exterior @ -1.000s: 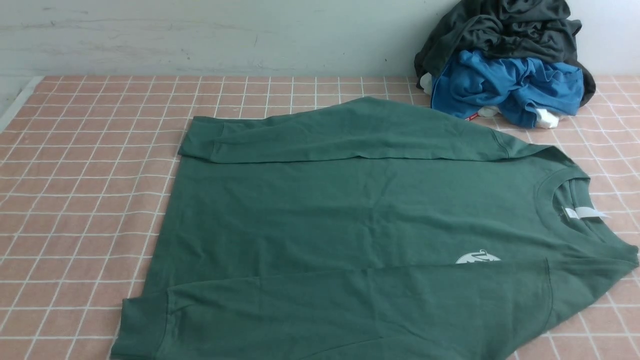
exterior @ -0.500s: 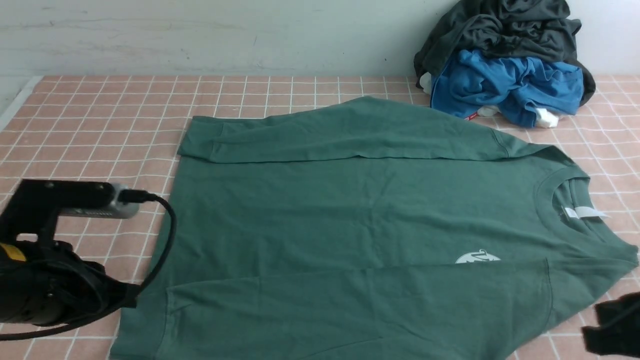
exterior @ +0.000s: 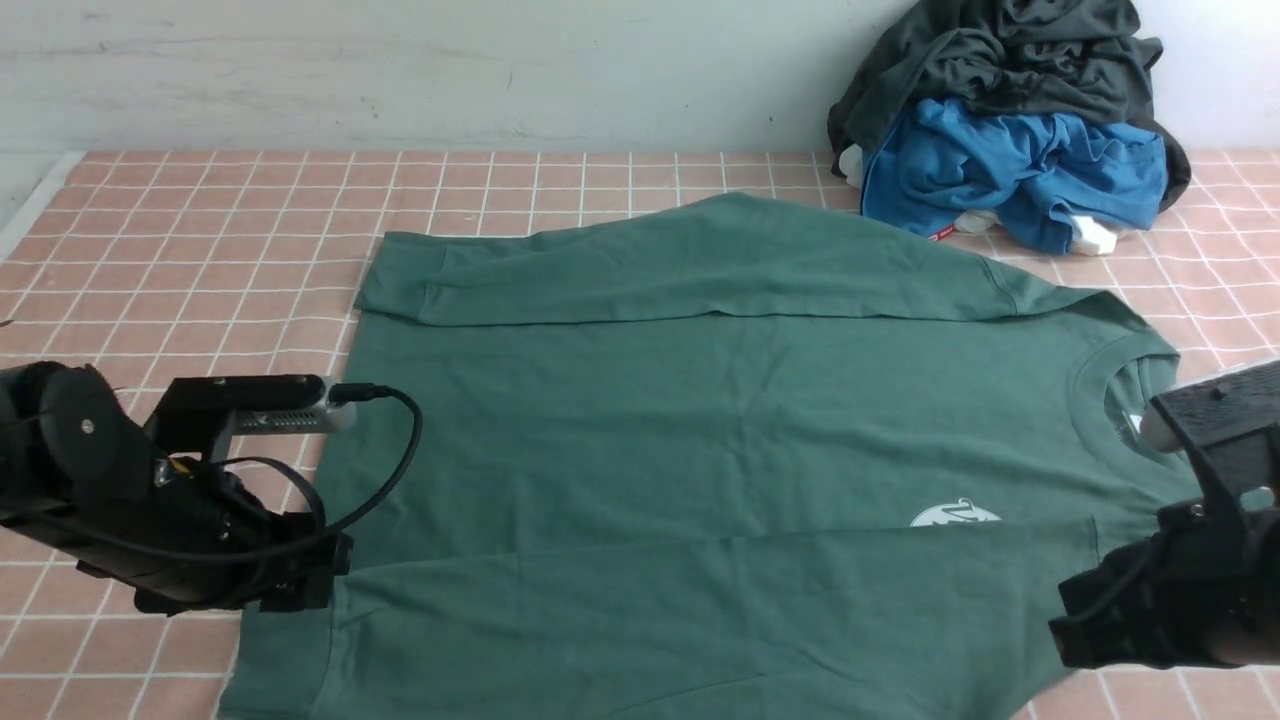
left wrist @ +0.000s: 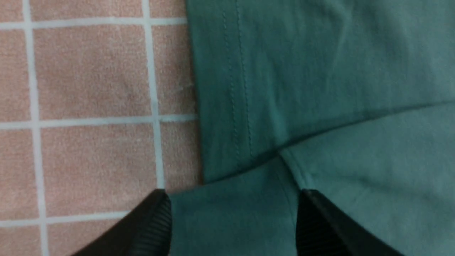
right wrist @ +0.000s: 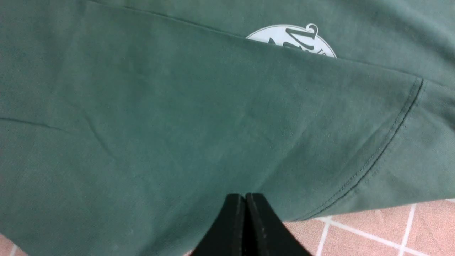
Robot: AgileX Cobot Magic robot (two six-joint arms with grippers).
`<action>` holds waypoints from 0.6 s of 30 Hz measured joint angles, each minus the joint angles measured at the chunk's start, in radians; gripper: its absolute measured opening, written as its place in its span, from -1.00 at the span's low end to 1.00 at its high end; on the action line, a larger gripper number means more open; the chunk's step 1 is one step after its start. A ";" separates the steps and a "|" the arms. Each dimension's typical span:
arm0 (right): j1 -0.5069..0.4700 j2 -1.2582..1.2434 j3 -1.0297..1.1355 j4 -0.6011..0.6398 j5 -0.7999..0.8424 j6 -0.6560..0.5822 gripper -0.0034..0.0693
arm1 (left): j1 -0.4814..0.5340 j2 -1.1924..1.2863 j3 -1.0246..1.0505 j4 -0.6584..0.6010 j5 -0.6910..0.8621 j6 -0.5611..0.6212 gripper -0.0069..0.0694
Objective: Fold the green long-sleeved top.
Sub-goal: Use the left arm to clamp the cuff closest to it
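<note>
Both sleeves lie folded on your dark-green cotton top; your wide-open, empty left gripper hovers over its near cuff, your closed right beside the sleeve's shoulder end.

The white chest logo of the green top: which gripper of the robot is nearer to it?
The right gripper. It is beside the white logo, toward the collar side; the left gripper is at the cuff, much farther.
</note>
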 joint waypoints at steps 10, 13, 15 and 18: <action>0.000 0.000 -0.001 0.005 0.000 -0.001 -0.94 | 0.000 0.069 -0.047 0.077 0.049 -0.175 0.33; 0.000 0.000 -0.001 0.009 0.000 -0.001 -0.94 | 0.000 0.070 -0.058 0.085 0.076 -0.188 0.33; 0.000 0.000 -0.001 0.012 -0.001 -0.001 -0.94 | 0.000 0.072 -0.074 0.091 0.112 -0.189 0.33; 0.000 0.000 -0.001 0.012 -0.004 -0.001 -0.94 | 0.000 0.072 -0.099 0.104 0.155 -0.191 0.33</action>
